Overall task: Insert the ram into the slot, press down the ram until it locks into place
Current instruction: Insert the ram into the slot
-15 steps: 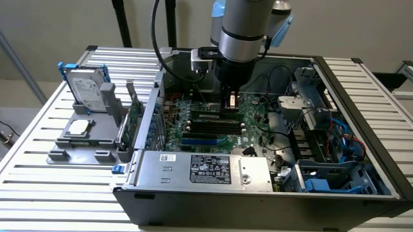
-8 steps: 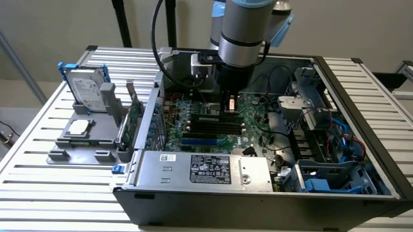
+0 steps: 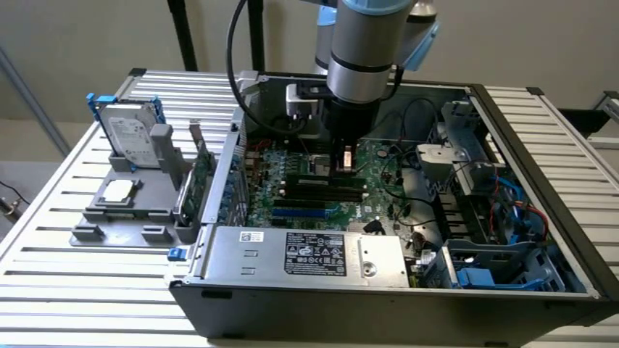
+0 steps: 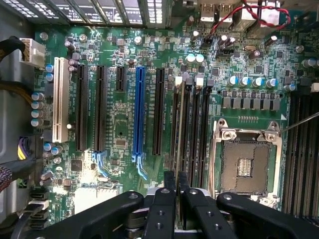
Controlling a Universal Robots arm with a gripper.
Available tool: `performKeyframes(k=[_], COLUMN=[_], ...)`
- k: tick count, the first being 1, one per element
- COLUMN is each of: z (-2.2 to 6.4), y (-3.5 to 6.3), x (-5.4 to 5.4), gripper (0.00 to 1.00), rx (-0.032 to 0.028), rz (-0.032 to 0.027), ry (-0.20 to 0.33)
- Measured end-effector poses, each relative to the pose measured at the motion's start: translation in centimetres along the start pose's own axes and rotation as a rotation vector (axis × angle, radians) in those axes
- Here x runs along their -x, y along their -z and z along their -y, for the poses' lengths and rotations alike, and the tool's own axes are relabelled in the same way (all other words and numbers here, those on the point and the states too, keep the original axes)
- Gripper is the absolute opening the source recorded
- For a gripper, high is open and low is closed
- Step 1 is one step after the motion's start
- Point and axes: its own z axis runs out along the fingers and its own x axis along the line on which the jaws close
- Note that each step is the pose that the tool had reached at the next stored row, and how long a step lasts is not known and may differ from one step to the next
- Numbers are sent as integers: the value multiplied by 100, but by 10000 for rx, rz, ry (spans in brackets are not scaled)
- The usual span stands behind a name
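Note:
My gripper (image 3: 341, 165) reaches straight down into the open computer case (image 3: 541, 217), over the motherboard (image 3: 290, 206). In the wrist view its two black fingers (image 4: 168, 191) stand close together, shut on the ram (image 4: 180, 124). The ram shows edge-on as a thin stick lying along one of the parallel black memory slots (image 4: 197, 129), beside the processor socket (image 4: 246, 159). I cannot tell whether it is seated in the slot or just above it. The black slots (image 3: 324, 190) lie right under the gripper in the exterior view.
A blue slot (image 4: 139, 112), black card slots (image 4: 82, 107) and a white slot (image 4: 60, 99) run parallel to the memory slots. The power supply (image 3: 309, 254) fills the case's near side. Outside it, a hard drive (image 3: 130, 138) and a green expansion card (image 3: 201, 181) stand on a grey holder.

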Motion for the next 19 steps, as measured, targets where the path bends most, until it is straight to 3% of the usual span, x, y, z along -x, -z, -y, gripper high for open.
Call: performKeyframes(k=[6, 15, 19], z=[-2, -13, -16], y=[-47, -91, -109], x=[1, 6, 9], gripper=[13, 13, 13], rx=[-174, -176, -144], rz=[-8, -6, -6], ry=[86, 117, 123])
